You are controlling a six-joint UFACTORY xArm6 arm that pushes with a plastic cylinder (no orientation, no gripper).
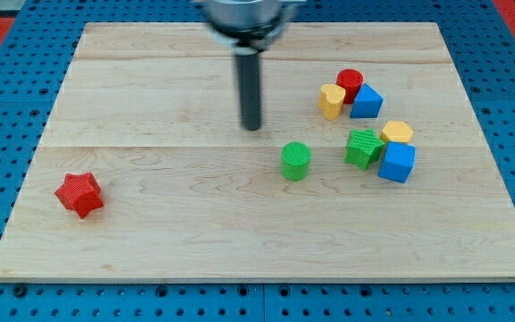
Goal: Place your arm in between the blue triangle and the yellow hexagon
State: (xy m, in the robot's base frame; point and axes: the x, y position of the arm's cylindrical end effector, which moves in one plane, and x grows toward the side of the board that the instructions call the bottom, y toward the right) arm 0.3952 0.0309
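My tip (252,126) rests on the wooden board (150,224), upper-middle of the view, touching no block. No jaws on this rig, just a plain dark rod, so nothing is held.

Rel. to the tip:
- green cylinder (296,161): nearest block, just to the view's right and a bit toward the view's bottom, apart from the tip.
- yellow heart-ish block (331,100): to the right, slightly toward the view's top; touching the red cylinder (350,82) and close to the blue triangle (366,102), which sit further right in one tight cluster.
- yellow hexagon (398,132): well to the right, approx. level w/ the tip, below the blue triangle; a small gap of bare board separates the two.
- green star-like block (363,148) and blue cube (397,163): right and lower, pressed up against the yellow hexagon.
- red star (80,194): far to the view's left and lower, alone.

Tip is left of both clusters, not between the blue triangle and yellow hexagon.
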